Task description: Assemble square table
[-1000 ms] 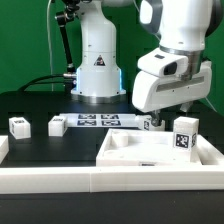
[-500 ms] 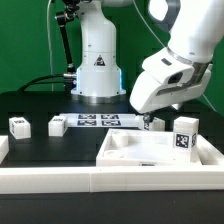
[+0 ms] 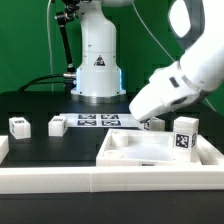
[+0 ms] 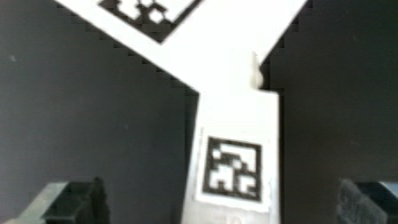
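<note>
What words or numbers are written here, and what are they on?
None can be read.
robot base: a dark sign, too small and blurred to read.
marker board: black-and-white square patterns, no letters.
upright leg block: two such patterns, no letters.

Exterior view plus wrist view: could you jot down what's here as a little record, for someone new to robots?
Gripper: open, fingers either side of a leg block, not touching it
Other leg blocks: two apart at the exterior view's left; one upright leg block on the slab's corner
Square slab: front, toward the exterior view's right
Marker board: flat, near the robot's base
</note>
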Controlling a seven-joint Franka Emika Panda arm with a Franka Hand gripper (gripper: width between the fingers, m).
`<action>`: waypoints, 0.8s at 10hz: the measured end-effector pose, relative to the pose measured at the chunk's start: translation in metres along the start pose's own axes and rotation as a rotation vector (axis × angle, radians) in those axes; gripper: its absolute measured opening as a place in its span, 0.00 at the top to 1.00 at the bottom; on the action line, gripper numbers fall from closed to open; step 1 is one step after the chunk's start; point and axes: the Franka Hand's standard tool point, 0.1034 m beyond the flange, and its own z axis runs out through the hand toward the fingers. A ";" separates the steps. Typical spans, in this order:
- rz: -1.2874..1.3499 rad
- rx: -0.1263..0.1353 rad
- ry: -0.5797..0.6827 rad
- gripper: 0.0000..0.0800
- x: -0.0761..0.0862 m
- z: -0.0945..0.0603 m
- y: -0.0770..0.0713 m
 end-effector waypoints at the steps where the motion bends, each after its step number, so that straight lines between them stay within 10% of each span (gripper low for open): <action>1: 0.004 0.006 -0.036 0.19 0.002 0.001 0.000; 8: 0.038 0.027 -0.205 0.19 -0.003 0.015 0.001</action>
